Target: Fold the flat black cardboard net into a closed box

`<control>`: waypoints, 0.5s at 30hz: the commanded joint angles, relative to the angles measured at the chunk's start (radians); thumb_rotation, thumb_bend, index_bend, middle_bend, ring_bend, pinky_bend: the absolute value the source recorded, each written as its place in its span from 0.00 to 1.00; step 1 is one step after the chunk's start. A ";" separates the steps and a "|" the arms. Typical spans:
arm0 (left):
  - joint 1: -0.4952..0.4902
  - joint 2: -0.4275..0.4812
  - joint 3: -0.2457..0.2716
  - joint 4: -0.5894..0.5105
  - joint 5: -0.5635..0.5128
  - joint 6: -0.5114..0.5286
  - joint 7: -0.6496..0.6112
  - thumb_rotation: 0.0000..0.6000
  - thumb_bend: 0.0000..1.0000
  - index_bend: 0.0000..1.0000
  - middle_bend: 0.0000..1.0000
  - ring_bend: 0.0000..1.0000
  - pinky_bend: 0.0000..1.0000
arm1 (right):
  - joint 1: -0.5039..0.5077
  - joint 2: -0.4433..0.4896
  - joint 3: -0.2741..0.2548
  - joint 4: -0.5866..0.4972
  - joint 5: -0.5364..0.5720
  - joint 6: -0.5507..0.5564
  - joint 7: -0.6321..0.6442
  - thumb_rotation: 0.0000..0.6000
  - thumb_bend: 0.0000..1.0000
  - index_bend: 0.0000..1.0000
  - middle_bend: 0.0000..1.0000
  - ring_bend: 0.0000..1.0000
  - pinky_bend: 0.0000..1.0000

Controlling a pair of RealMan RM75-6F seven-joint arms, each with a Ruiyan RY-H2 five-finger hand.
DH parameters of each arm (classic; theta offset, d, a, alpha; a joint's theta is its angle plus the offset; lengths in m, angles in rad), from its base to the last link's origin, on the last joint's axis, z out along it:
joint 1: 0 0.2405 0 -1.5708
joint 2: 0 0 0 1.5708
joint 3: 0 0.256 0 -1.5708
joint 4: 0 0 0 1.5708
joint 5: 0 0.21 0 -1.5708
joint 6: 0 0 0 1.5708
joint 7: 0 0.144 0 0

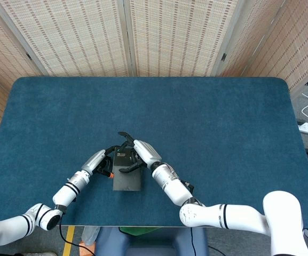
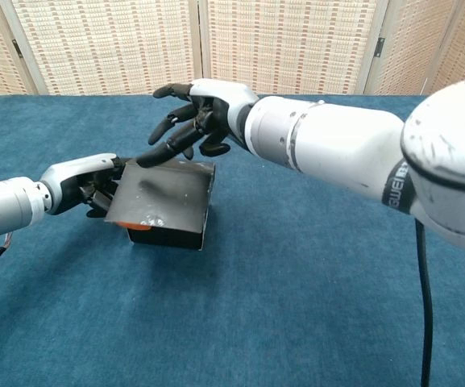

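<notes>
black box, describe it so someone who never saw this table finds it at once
On the blue table, look near the front edge, between the two white arms. The black box sits there with its lid down, the only dark, square-cornered thing, flanked by the left hand and right hand.

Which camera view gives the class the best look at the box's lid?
The chest view. There the lid lies down over the black box, with the right hand fingertips at its far edge and the left hand against its side. The head view shows only a small dark top, half hidden by hands.
</notes>
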 commanded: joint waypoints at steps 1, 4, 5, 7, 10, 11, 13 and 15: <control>0.004 0.019 -0.011 -0.032 -0.031 -0.034 0.050 1.00 0.20 0.28 0.40 0.72 0.94 | 0.022 -0.004 -0.043 -0.009 -0.003 0.060 -0.077 1.00 0.00 0.08 0.35 0.71 1.00; 0.006 0.029 -0.017 -0.054 -0.044 -0.041 0.098 1.00 0.19 0.14 0.30 0.72 0.94 | 0.025 -0.008 -0.058 -0.011 -0.007 0.090 -0.116 1.00 0.00 0.09 0.35 0.71 1.00; 0.007 0.028 -0.019 -0.058 -0.047 -0.037 0.114 1.00 0.19 0.10 0.27 0.72 0.94 | 0.025 -0.010 -0.064 -0.010 -0.009 0.098 -0.127 1.00 0.00 0.09 0.35 0.71 1.00; 0.010 0.029 -0.022 -0.067 -0.056 -0.038 0.150 1.00 0.19 0.05 0.23 0.72 0.94 | 0.025 -0.016 -0.076 -0.008 -0.013 0.111 -0.148 1.00 0.00 0.10 0.36 0.72 1.00; 0.006 0.042 -0.019 -0.082 -0.065 -0.054 0.209 1.00 0.19 0.00 0.16 0.72 0.94 | 0.022 -0.022 -0.092 -0.011 -0.030 0.129 -0.170 1.00 0.00 0.10 0.36 0.72 1.00; 0.005 0.046 -0.016 -0.084 -0.066 -0.057 0.234 1.00 0.19 0.00 0.15 0.71 0.94 | 0.020 -0.023 -0.097 -0.013 -0.037 0.135 -0.176 1.00 0.00 0.10 0.36 0.72 1.00; 0.003 0.057 -0.010 -0.092 -0.068 -0.053 0.303 1.00 0.19 0.00 0.12 0.70 0.93 | 0.017 -0.026 -0.108 -0.016 -0.055 0.148 -0.191 1.00 0.00 0.10 0.36 0.72 1.00; 0.004 0.070 -0.006 -0.109 -0.077 -0.045 0.378 1.00 0.19 0.00 0.10 0.70 0.93 | 0.013 -0.028 -0.118 -0.017 -0.064 0.158 -0.207 1.00 0.00 0.10 0.36 0.72 1.00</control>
